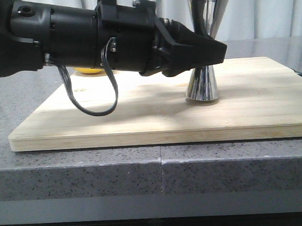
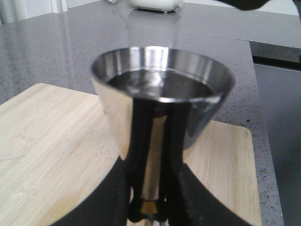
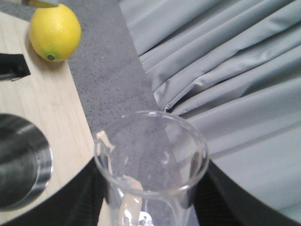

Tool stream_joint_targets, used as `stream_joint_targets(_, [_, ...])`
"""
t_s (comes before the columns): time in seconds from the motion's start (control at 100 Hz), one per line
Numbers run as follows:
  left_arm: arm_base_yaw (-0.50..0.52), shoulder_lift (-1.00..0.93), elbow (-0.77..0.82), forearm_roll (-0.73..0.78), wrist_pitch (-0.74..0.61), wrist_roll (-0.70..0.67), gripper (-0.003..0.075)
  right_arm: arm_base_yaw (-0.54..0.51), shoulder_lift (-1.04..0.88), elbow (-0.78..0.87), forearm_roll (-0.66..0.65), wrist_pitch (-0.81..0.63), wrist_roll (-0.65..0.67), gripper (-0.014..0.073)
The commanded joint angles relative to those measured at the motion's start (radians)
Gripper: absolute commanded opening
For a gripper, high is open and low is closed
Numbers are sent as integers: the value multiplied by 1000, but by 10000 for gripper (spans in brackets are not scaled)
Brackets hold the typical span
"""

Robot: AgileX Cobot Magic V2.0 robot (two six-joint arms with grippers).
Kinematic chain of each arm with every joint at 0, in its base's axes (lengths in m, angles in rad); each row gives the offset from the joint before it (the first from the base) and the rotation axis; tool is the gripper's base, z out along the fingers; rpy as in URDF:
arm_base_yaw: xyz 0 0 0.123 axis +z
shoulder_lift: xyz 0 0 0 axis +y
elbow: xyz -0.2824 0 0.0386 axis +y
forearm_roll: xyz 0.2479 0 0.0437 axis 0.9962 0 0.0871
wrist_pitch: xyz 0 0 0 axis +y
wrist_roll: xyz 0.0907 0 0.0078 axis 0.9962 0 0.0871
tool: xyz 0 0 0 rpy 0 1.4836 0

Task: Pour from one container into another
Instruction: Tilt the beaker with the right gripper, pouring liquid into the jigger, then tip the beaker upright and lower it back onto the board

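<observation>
**Steel jigger gripped at the waist as glass beaker is held above the board**

A speckled grey stone counter (image 1: 93,171) is seen nearest the camera, with a pale wooden cutting board (image 1: 141,118) laid flat on it. Across the near left of the board the black left arm is stretched towards the right, a loop of black cable (image 1: 97,103) hanging from it just above the wood. The left gripper (image 1: 206,52) is closed on a tall shiny steel double-cone jigger (image 1: 202,85), its black fingers (image 2: 176,155) clamped on either side of the narrow waist, where a gold-toned band (image 2: 149,206) is visible in the left wrist view. The jigger is stood upright on the right half of the board, its base on the wood, and dark reflections are seen inside its upper cup in the left wrist view.

In the right wrist view, a small clear glass beaker (image 3: 150,169) is held tilted towards the jigger between the dark fingers of the right gripper (image 3: 150,207), which are pressed to its sides. The beaker is held up over the far edge of the board, just beside the jigger's open rim. Whether liquid is inside cannot be told.

Farther back, a yellow lemon (image 3: 54,32) is rested on the far left part of the board, and pale grey pleated curtains (image 3: 225,70) are hung behind the counter.
</observation>
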Motion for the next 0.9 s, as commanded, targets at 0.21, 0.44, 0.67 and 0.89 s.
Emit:
stream_joint_targets(0.21, [-2, -57, -24, -45, -80, -8, -21, -120, 4, -37, 317, -106, 9, 250])
stream_joint_targets(0.44, [-2, -57, -24, -45, -80, -8, -21, -181, 114, -37, 465, -214, 9, 250])
stream_joint_targets(0.67, [-2, -57, -24, -45, -80, -8, -21, -219, 265, -37, 598, -356, 9, 250])
stream_joint_targets(0.89, [-2, -57, -24, -45, -82, -23, -21, -226, 373, -37, 659, -452, 50, 250])
